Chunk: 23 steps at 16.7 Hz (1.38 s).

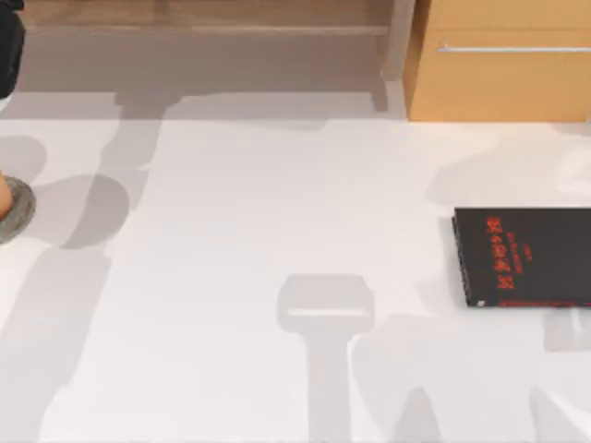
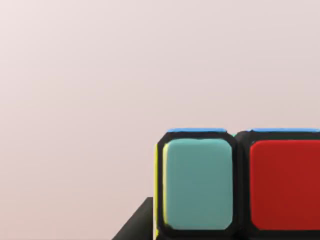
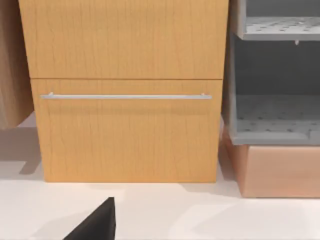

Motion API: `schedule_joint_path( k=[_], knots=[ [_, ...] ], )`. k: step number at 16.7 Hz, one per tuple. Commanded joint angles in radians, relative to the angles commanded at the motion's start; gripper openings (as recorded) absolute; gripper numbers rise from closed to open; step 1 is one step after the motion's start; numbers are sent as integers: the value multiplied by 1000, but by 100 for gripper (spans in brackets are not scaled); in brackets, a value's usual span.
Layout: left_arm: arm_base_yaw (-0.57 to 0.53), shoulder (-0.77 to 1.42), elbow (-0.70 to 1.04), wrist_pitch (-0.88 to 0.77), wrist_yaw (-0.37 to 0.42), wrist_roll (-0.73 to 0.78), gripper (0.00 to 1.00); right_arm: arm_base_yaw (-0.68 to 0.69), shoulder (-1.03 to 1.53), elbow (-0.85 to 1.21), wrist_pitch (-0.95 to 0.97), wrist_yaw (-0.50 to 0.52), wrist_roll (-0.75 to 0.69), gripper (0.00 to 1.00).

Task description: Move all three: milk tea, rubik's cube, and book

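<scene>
The rubik's cube sits very close in the left wrist view, showing a teal and a red sticker, a blue top edge and a yellow side. A dark part of my left gripper lies right beside its yellow side. A tan-orange sliver of the milk tea shows at the table's left edge, resting on a flat grey disc. A dark part of my right gripper shows low in the right wrist view, facing the wooden cabinet. The book is in view at the table's right edge.
A thin black book with red lettering lies at the table's right edge. A wooden cabinet with a metal drawer handle stands at the back right, beside a grey shelf unit. A dark arm part shows at the top left.
</scene>
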Motion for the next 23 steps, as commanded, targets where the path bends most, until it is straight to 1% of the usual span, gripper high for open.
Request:
schedule_joint_path(
  k=[4, 7, 10, 15, 23],
  knots=[
    [14, 109, 211, -73, 12, 6, 0, 0, 0, 0, 0, 0, 0, 100],
    [45, 198, 316, -117, 5, -13, 0, 0, 0, 0, 0, 0, 0, 100],
    [67, 262, 361, -149, -5, -43, 0, 0, 0, 0, 0, 0, 0, 100],
    [68, 271, 365, -154, -6, -50, 0, 0, 0, 0, 0, 0, 0, 100],
    [68, 271, 365, -154, -6, -50, 60, 0, 0, 0, 0, 0, 0, 100]
  ],
)
